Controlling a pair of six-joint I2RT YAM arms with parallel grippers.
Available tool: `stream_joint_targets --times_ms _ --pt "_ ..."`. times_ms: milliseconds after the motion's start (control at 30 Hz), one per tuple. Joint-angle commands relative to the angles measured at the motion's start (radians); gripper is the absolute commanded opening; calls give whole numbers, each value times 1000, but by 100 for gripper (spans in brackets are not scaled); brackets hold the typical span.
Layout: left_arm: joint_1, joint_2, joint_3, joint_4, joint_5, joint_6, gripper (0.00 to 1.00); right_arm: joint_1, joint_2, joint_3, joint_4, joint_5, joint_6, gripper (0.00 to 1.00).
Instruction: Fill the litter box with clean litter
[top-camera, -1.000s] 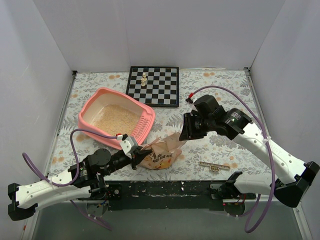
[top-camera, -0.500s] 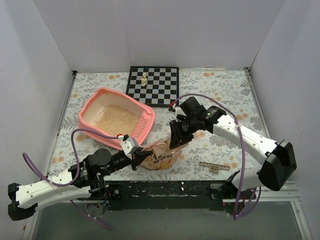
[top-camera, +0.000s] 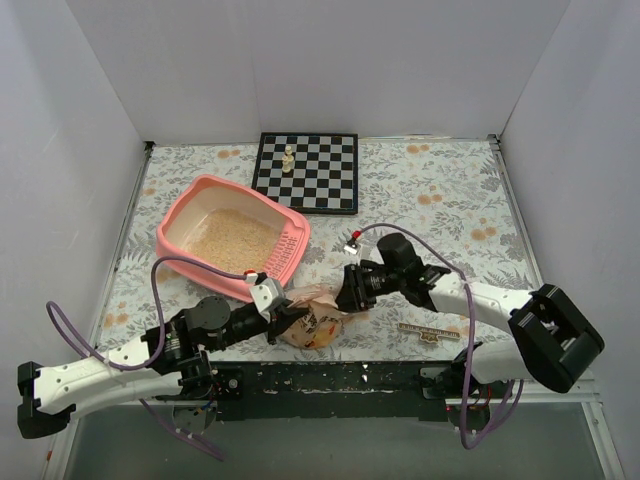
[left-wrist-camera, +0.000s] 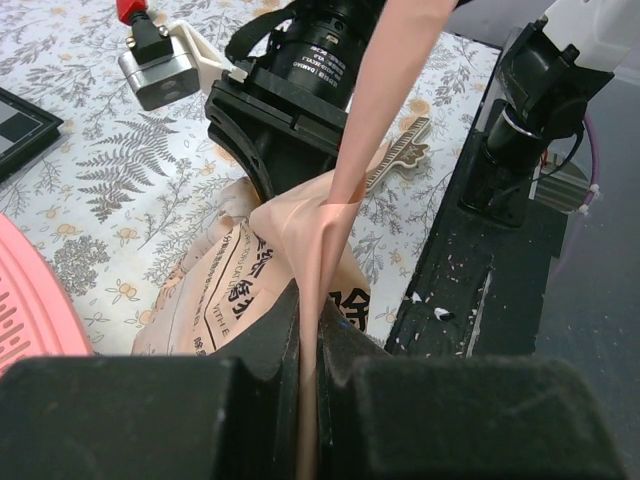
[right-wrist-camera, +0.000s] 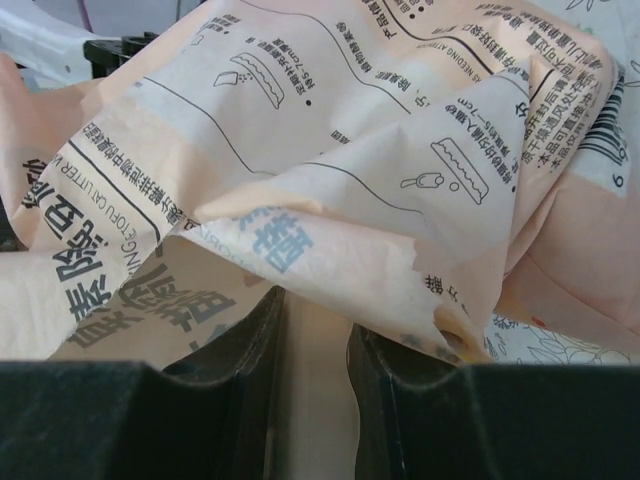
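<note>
Peach-coloured paper is what everything hangs on here. The litter bag is found slumped on the counter, just beside the grated side of the litter box and boxed in by both arms. A thin flap of the bag's edge is clamped tight in the left tool, which is clear in its wrist view. The right tool is pushed up against the bag's other side, with the jaws set partly apart and printed paper between them. Whether that fold is actually pinched can't really be told, since the wrist view is too close. A layer of clean litter is already spread over the box floor, but it looks thin-ish, so more is probably needed.

For this step (a proper two-sided hold on the bag), a thick fold should be taken by the right tool, not one loose sheet. Otherwise the paper will likely be torn or pulled free once weight is put on it. The bag should then be lifted evenly, with the mouth kept up until the rim is cleared. After that it should be tipped slowly over the open middle, not the grate. The chessboard is best left alone.
</note>
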Motion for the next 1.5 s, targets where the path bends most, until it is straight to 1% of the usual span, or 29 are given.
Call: stream_joint_targets --times_ms 0,33,67,100,200,300,433,600,700,733,767,1067,1133,1333,1433,1467 --pt "-2 8 50 88 11 11 0 15 -65 -172 491 -58 260 1" --pt "-2 14 50 88 8 12 0 13 -75 -212 610 -42 303 1" --pt "-2 19 51 87 5 12 0 13 -85 -259 666 -24 352 1" --pt "-2 24 53 85 4 12 0 13 -92 -295 779 -13 392 1" --pt "-2 30 50 88 7 11 0 13 -118 -391 961 34 478 1" --pt "-2 41 50 88 8 14 0 9 -152 -456 1020 77 503 1" --pt "-2 56 50 88 16 19 0 -11 -187 -513 1085 79 541 1" --pt "-2 62 47 95 17 28 0 -49 -269 -586 1089 79 572 1" --pt "-2 56 36 110 14 31 0 -97 -345 -612 1048 62 580 1" --pt "-2 54 31 116 14 31 0 -115 -377 -658 1026 55 578 1" --pt "-2 54 28 122 17 35 0 -129 -407 -666 997 48 580 1" --pt "-2 97 21 136 45 37 0 -260 -736 -703 624 -7 541 1" --pt "-2 99 19 134 43 39 0 -284 -787 -723 578 -19 546 1" --pt "-2 100 14 136 43 42 0 -318 -927 -769 428 -21 567 1" --pt "-2 102 11 136 45 42 0 -324 -993 -774 319 -2 569 1" --pt "-2 102 11 163 45 42 0 -324 -1014 -775 293 4 575 1"
